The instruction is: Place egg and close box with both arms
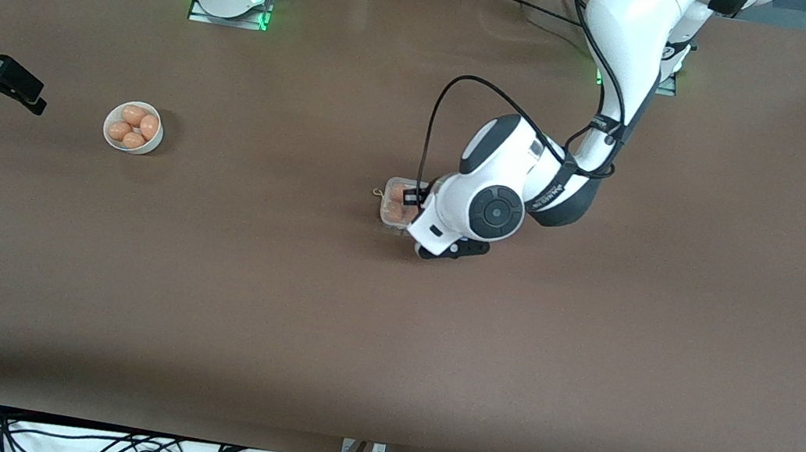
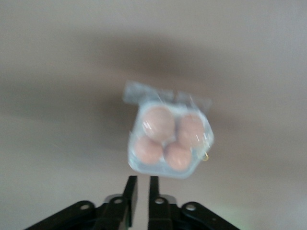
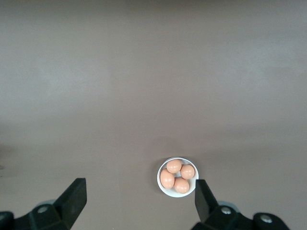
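Brown matte tabletop (image 1: 388, 334) fills the scene, with the two arms' green-lit bases along its farthest edge and loose black cables hanging below its nearest edge.

The box (image 2: 170, 143) sits near the middle of the table, a small square carton of clear plastic with rounded corners and a whitish tray. All four round cells hold smooth orange-brown eggs (image 2: 159, 122), packed two by two and touching one another. The transparent lid appears to lie over them, its hinge flap a pale, crinkled strip along one edge, and a tiny yellowish loop sticks out at one side. In the front view only the edge of the box toward the right arm's end shows (image 1: 394, 201); the left arm's wrist covers the rest.

The left gripper (image 2: 139, 184) hangs over the table just beside the box, its fingers drawn narrow with only a slim gap between them, holding nothing.

A round white bowl (image 1: 134, 127) stands well apart from the box, toward the right arm's end of the table, with four more matching eggs inside. The right gripper (image 3: 139, 199) waits in the air near that end, its fingers spread wide and empty, the bowl (image 3: 178, 178) visible between them below.
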